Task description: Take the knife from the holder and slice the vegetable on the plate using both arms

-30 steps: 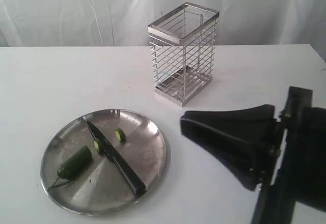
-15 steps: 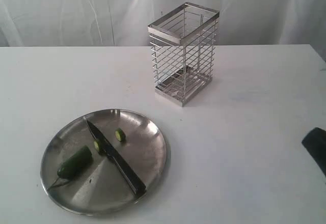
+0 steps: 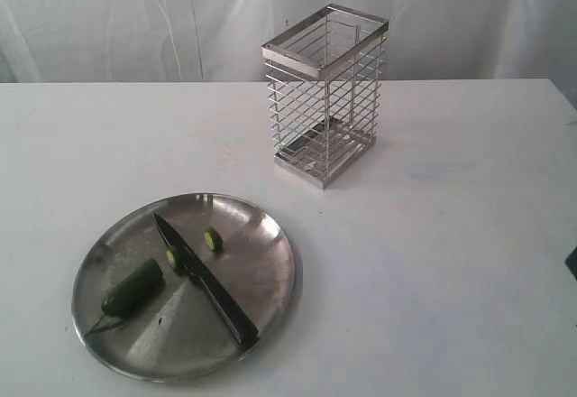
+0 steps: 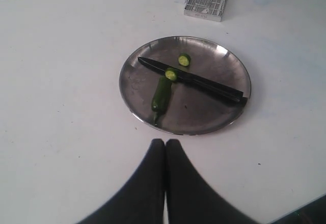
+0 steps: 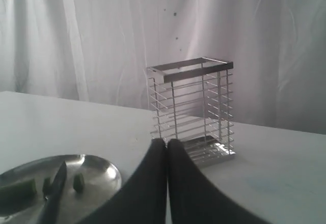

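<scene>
The steel plate [image 3: 261,275] lies at the front left of the white table. Across it rests the dark knife [image 3: 206,280], its tip toward the far left rim. The green vegetable [image 3: 133,287] lies left of the blade, and two small round slices [image 3: 213,238] sit near the tip. The wire holder [image 3: 325,90] stands behind the plate with nothing in it. Neither gripper shows in the exterior view. My left gripper [image 4: 165,143] is shut and empty, hovering over bare table short of the plate [image 4: 232,68]. My right gripper [image 5: 166,142] is shut and empty, with the holder [image 5: 191,109] beyond it.
A white curtain [image 3: 135,18] hangs behind the table. A dark sliver [image 3: 572,262] of the right arm shows at the right edge of the exterior view. In the right wrist view the plate [image 5: 99,170] with the knife [image 5: 55,183] lies low at one side.
The right arm, which filled the lower right of the exterior view, has pulled away to the right and nearly out of the frame. Plate, knife and vegetable have not moved.
</scene>
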`<action>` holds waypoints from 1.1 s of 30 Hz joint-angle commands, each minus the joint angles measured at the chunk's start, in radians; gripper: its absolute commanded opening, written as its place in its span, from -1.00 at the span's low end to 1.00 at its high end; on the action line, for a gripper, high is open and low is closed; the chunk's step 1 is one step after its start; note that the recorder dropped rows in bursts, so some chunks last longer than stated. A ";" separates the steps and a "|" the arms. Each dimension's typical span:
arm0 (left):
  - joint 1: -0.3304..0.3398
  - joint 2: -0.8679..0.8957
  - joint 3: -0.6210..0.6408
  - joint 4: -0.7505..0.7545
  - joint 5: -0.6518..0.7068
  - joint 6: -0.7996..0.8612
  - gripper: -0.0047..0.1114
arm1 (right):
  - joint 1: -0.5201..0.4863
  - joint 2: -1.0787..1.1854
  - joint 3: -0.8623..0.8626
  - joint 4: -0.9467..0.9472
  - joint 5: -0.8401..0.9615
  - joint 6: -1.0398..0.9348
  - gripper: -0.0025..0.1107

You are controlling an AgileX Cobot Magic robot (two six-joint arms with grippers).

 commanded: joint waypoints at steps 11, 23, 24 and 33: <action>0.001 -0.006 0.005 -0.007 0.007 -0.005 -0.92 | -0.005 -0.031 0.006 0.319 0.190 -0.437 -0.96; 0.001 -0.006 0.005 -0.007 0.007 -0.005 -0.92 | -0.005 -0.031 0.006 0.319 0.188 -0.438 -0.96; 0.001 -0.006 0.005 -0.007 0.007 -0.005 -0.92 | -0.005 -0.031 0.006 0.319 0.188 -0.438 -0.96; 0.020 -0.006 0.095 -0.022 -0.346 0.050 -0.92 | -0.005 -0.031 0.006 0.319 0.188 -0.438 -0.96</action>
